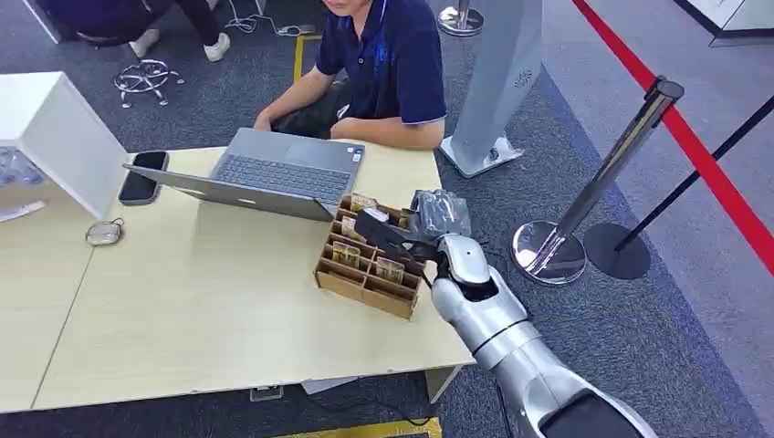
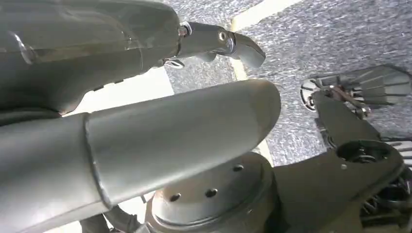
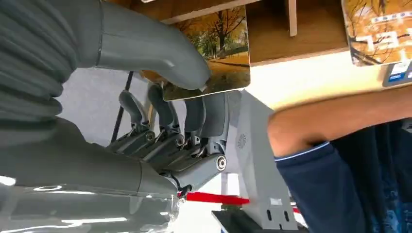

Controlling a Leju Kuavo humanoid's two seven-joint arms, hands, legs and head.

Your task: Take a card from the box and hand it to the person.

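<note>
from the head view we see the wooden box (image 1: pixel 370 267) near the right edge of the pale table (image 1: pixel 210 310), its compartments holding upright cards. our right hand (image 1: pixel 402 235) reaches over the box's far right corner, dark fingers down among the compartments. a person (image 1: pixel 383 64) in a dark blue shirt sits behind the table at an open laptop (image 1: pixel 274 173); a phone (image 1: pixel 143 176) lies left of the laptop.

in the left wrist view we see our left hand (image 2: pixel 145 141) as a grey thumb and cover above carpet, but we cannot tell how its fingers lie or whether it holds anything.

in the right wrist view the card (image 3: pixel 216 46), printed with autumn trees, sits at the box's edge (image 3: pixel 311 29). our right hand (image 3: pixel 184 97) pinches it, the thick thumb pressed on its printed face and the dark fingers (image 3: pixel 167 111) curled behind. another card (image 3: pixel 376 29) stands in a neighbouring compartment, and the person's arm (image 3: pixel 335 119) crosses just beyond.
</note>
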